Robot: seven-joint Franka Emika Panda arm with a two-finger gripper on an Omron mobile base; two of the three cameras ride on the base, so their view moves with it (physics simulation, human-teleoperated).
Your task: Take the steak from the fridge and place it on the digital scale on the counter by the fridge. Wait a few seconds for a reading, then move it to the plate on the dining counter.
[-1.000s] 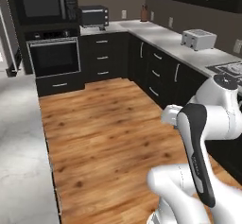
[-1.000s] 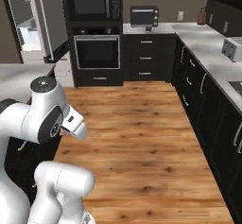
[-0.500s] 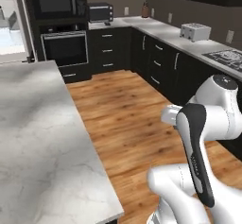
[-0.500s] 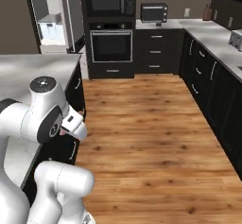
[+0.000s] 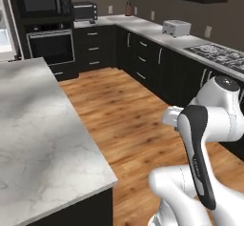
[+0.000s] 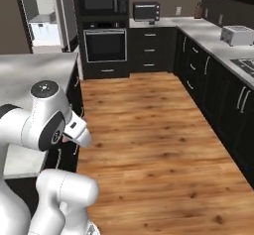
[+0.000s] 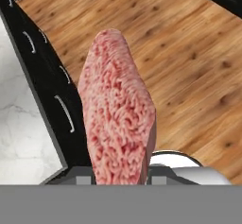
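The steak (image 7: 118, 124), a pinkish-red slab of raw meat, stands on end in the hand view with my gripper (image 7: 118, 178) shut on its lower end; the fingertips are hidden behind it. Below it lie the wooden floor and the dark base of the dining counter (image 7: 21, 138), whose marble top shows at the left. The dining counter (image 5: 38, 134) lies to the arm's left, and its corner (image 6: 30, 75) sits just beyond my folded arm. The fridge (image 6: 42, 16) stands open at the far back left. The plate is out of view; the digital scale is on the back counter in front of the toaster oven.
The long wall worktop (image 5: 143, 27) runs along the right with a white toaster (image 5: 176, 28) and a hob (image 5: 219, 53). A black toaster oven (image 6: 146, 12) and a built-in oven (image 6: 104, 45) stand at the back. Wooden floor (image 6: 149, 130) stretches between the counters.
The whole picture has shifted as the base drove: the dining counter has come into view at the left and grown closer. The arm keeps its folded pose.
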